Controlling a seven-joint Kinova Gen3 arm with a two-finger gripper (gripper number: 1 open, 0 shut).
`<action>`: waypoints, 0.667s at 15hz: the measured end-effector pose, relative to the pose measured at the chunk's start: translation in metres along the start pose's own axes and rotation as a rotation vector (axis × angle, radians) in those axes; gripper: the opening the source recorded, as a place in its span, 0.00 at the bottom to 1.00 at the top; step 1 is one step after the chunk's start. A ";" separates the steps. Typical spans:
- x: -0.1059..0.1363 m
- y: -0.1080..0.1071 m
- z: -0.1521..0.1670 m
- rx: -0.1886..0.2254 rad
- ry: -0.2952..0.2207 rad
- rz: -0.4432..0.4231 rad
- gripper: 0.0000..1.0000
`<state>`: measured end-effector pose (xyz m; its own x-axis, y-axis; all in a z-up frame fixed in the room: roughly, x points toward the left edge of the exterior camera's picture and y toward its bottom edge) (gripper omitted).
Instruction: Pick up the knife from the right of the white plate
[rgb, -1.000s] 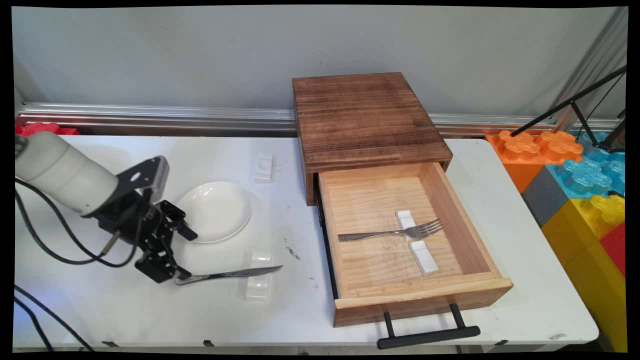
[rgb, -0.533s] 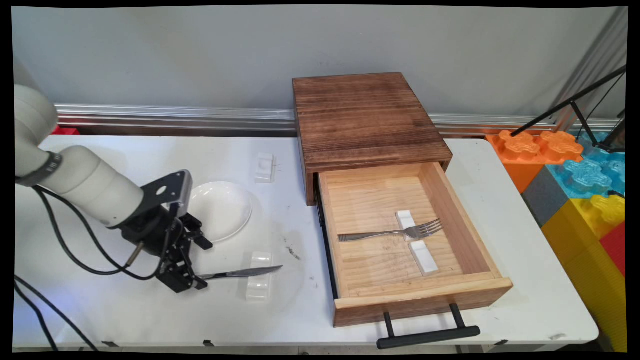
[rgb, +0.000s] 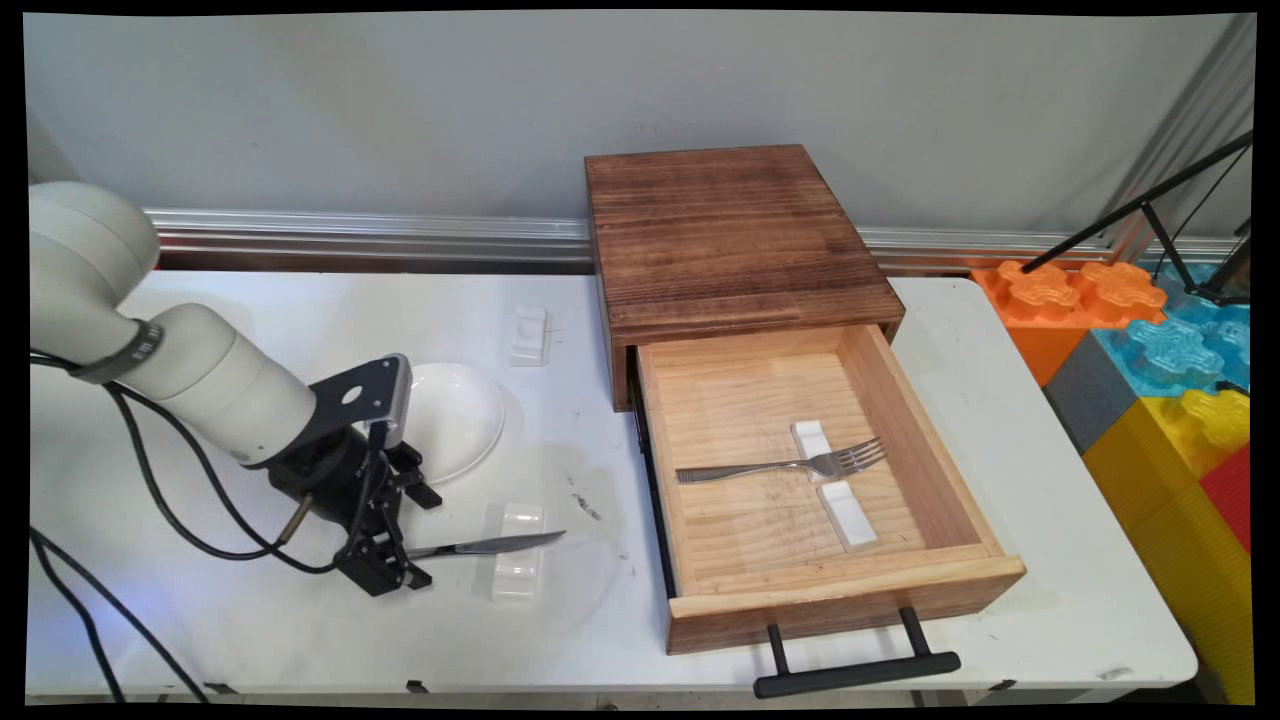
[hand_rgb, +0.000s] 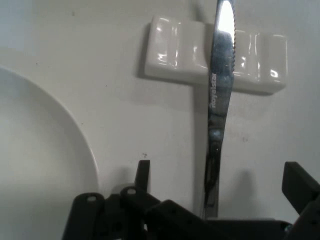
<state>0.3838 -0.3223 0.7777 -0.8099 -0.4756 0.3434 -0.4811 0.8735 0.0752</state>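
Our gripper (hand_rgb: 220, 180) has its jaws apart around the handle of the knife (rgb: 487, 545), not clamped. The blade lies across the white rest (rgb: 519, 551), plate (rgb: 462, 415) at the gripper's 1 o'clock in the main view.

A: What's on the worktop (rgb: 300, 630)?

B: White plate (rgb: 455, 420) left of centre. A small white rest (rgb: 528, 335) sits behind it, close to the plate and the drawer box. A second white rest (rgb: 518, 551) sits near the front edge with a knife (rgb: 490, 545) lying across it, blade end pointing toward the drawer side, handle end toward the left.

A: And on the right?

B: Dark wooden drawer box (rgb: 735, 240) standing on the worktop against the back. Its light wood drawer (rgb: 900, 400) is pulled out toward the front edge, black handle (rgb: 855, 675) overhanging it.

A: Surface condition?

B: Dark scuff marks (rgb: 585, 500) between the knife's rest and the drawer.
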 end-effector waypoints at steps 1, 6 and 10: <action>0.002 0.001 0.002 0.001 -0.003 0.000 1.00; 0.005 0.002 0.006 0.002 -0.019 -0.006 1.00; 0.008 0.002 0.011 0.000 -0.023 -0.008 1.00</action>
<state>0.3725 -0.3258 0.7704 -0.8137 -0.4847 0.3210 -0.4873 0.8698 0.0780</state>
